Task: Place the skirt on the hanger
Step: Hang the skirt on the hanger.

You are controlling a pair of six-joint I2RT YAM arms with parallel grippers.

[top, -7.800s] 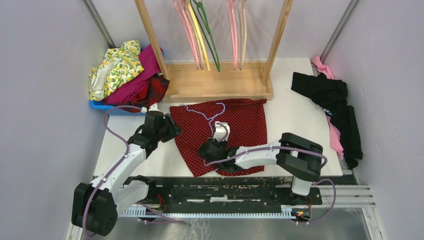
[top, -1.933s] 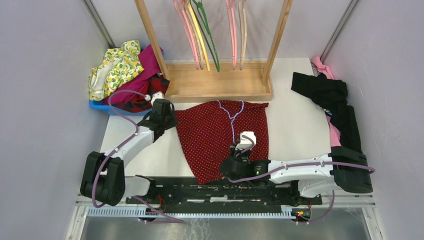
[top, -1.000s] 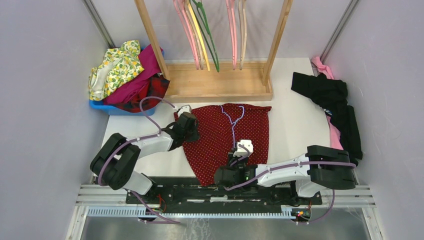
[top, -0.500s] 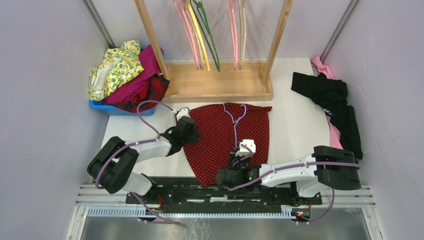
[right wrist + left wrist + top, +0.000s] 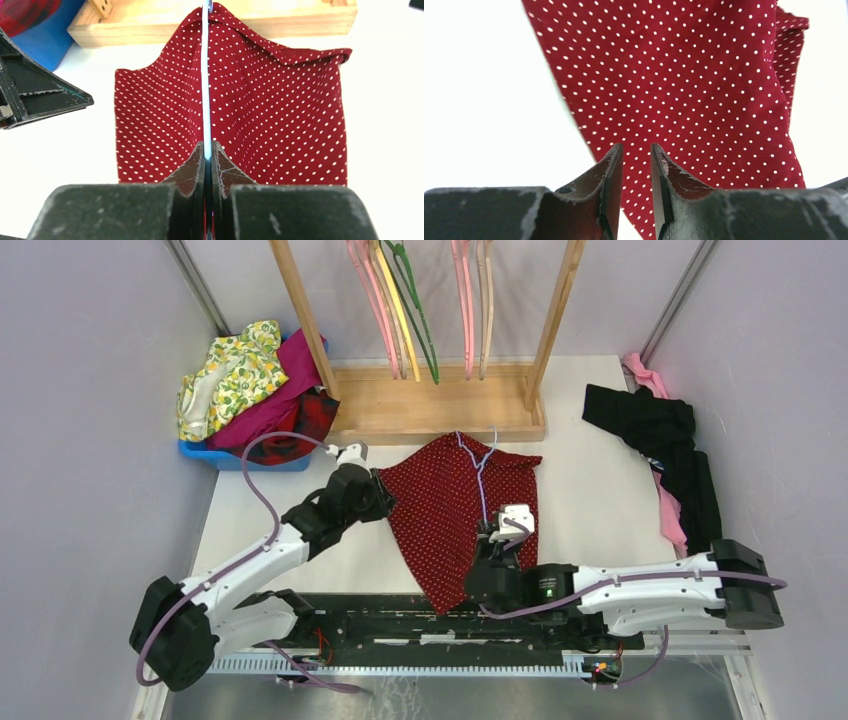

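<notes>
The dark-red polka-dot skirt (image 5: 445,515) lies on the white table (image 5: 590,490), tented up along its middle. The thin lilac hanger (image 5: 480,472) runs along that ridge, its shoulder ends near the rack base. My right gripper (image 5: 488,536) is shut on the hanger wire (image 5: 205,90) above the skirt (image 5: 280,115); the jaws (image 5: 206,150) are pressed on the wire. My left gripper (image 5: 378,495) is at the skirt's left edge. In the left wrist view its jaws (image 5: 636,149) stand a narrow gap apart with nothing between them, and the skirt (image 5: 704,85) spreads below and ahead.
A wooden rack (image 5: 440,410) with pink, yellow and green hangers (image 5: 400,300) stands behind the skirt. A blue bin (image 5: 235,458) piled with clothes sits back left. A black garment (image 5: 665,440) and pink cloth (image 5: 640,370) lie at the right edge.
My right gripper has moved right and drawn the hanger up, so the skirt bunches into a narrower ridge. My left arm has stretched out, its gripper now at the skirt's upper left edge.
</notes>
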